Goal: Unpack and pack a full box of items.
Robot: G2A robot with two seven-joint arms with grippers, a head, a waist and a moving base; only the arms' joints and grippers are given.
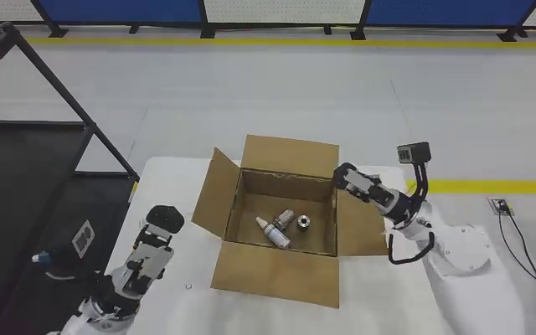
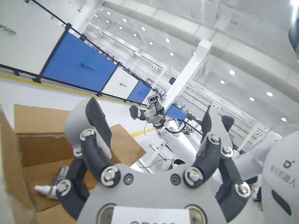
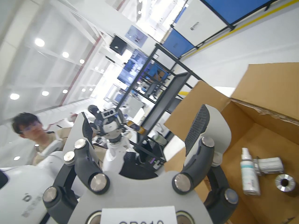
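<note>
Box [image 1: 276, 272] sits open on the desk [image 1: 180, 180], spray bottle [image 1: 274, 232] and metal cylinder [image 1: 302, 223] inside. Left tool [image 1: 165, 218] at its 9 o'clock, right tool [image 1: 343, 176] at 2, both spread wide, empty.

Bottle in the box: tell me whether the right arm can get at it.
Probably yes. The box is open, the bottle lies uncovered on its floor, and the right arm hangs by the rim, jaws open and empty.
</note>
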